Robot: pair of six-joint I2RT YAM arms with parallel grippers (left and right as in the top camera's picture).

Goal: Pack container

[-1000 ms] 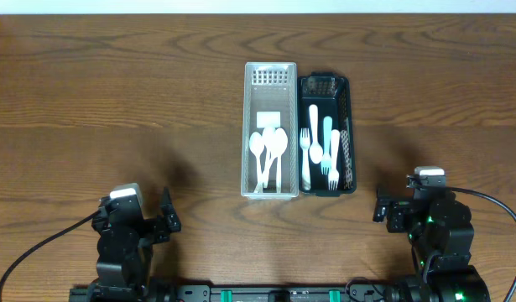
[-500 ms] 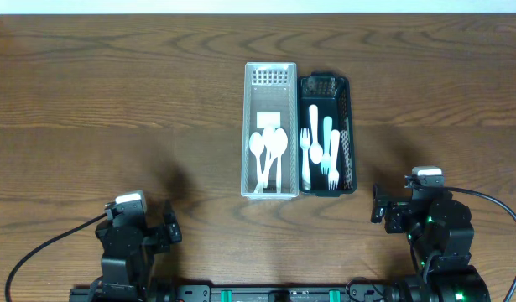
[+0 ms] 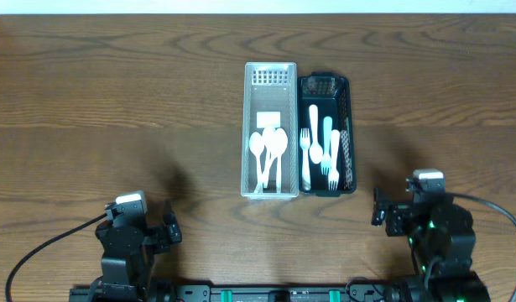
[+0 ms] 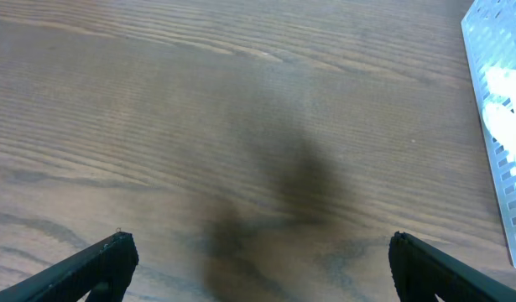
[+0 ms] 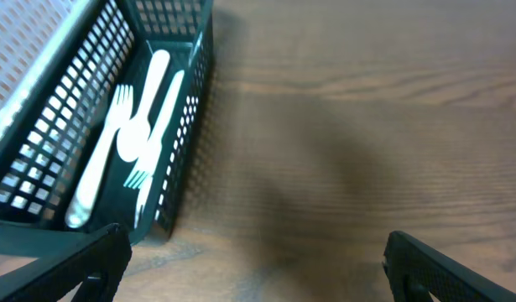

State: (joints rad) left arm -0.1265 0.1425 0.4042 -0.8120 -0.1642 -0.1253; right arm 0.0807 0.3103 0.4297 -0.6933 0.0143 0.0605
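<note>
Both arms sit parked at the near edge of the tabletop (image 3: 115, 101); left arm (image 3: 123, 243) near-left, right arm (image 3: 442, 235) near-right, each well apart from the baskets. Left jaws wide apart, nothing between; that wrist view shows only bare wood and the white basket's wall at the right of frame. Right jaws also wide apart and empty; its black fingertips (image 5: 81, 260) frame the near right corner of the black basket.

White basket (image 3: 246, 126) and black basket (image 3: 351, 138) sit mid-table with long sides touching, white on the left. White spoons (image 3: 268, 151) lie in the near half of the white basket, bowls toward the far end; a small white rectangle (image 3: 269, 118) sits just beyond them, cannot tell what it is. Forks (image 3: 331, 159) plus a couple of plain-handled pieces lie lengthwise in the black basket; not sorted by type, a white spoon lies among the forks.

No loose cutlery visible on the tabletop; my read: packing is done or near done, and the arms sit clear so nothing snags the baskets. Risk is low; only a swing toward centre could nudge these light baskets.
</note>
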